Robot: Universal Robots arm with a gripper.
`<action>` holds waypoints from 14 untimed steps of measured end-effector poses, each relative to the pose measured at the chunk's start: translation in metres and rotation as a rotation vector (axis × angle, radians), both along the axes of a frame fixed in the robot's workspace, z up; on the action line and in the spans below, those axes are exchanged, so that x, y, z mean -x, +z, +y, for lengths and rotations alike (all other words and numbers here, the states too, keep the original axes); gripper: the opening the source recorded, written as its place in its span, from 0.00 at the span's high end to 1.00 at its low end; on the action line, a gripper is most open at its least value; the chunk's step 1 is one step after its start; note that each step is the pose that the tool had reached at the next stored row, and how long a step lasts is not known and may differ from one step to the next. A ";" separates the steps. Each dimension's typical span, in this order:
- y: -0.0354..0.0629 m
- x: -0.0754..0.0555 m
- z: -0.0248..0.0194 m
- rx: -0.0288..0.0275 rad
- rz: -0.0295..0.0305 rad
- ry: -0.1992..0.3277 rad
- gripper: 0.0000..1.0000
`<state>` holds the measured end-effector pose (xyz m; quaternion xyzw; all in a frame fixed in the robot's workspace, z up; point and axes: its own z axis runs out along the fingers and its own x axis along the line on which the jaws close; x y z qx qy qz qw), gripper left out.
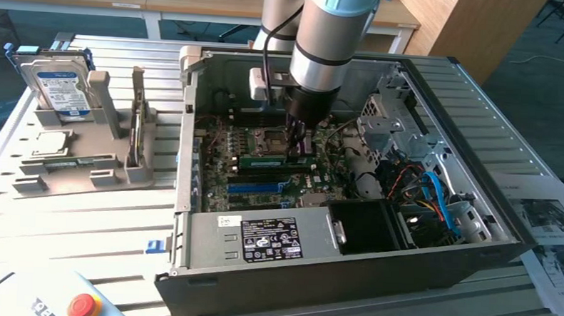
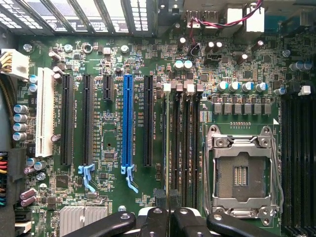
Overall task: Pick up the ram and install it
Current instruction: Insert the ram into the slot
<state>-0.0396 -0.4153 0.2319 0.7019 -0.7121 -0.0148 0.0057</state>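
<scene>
Between the fingers point(image 1: 298, 139): the ram point(image 1: 277, 160), pinched by its top edge nearer one end, long side level, green board running off to one side of them. Fingers are drawn nearly together on it, not spread. Arm point(image 1: 321, 38) comes straight down into the open computer case point(image 1: 353, 272). Ram sits low over the motherboard point(image 1: 219, 177), at the memory slots point(image 2: 185, 148) just beside the empty CPU socket point(image 2: 242, 170). Can't tell whether it is seated or only resting on the slot.

Wrist view: the black memory slots run away directly under the fingers, with the socket's metal frame right next to them. Farther from the fingers on the other side are a blue expansion slot point(image 2: 128, 123), flanked by black ones, and a white slot point(image 2: 45, 118) past those.

Power supply point(image 1: 269, 239), label up, lies between the fingers and one case wall.

Well apart from the fingers, outside the case on the worktop point(image 1: 89, 214): a grey holder point(image 1: 112, 122) with the hard drive point(image 1: 62, 84) upright in it and the processor chip point(image 1: 49, 143) lying flat. Red button point(image 1: 83, 306) at the worktop's corner, farthest from the fingers.
</scene>
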 end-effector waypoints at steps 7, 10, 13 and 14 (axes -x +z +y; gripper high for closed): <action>-0.0005 0.000 0.0000 0.0000 0.0000 -0.004 0.88; -0.0009 0.000 0.0000 -0.0001 -0.0001 -0.006 0.88; -0.0010 0.000 0.0000 0.0001 0.0000 -0.009 0.88; -0.0011 0.000 0.0000 0.0000 0.0000 -0.009 0.88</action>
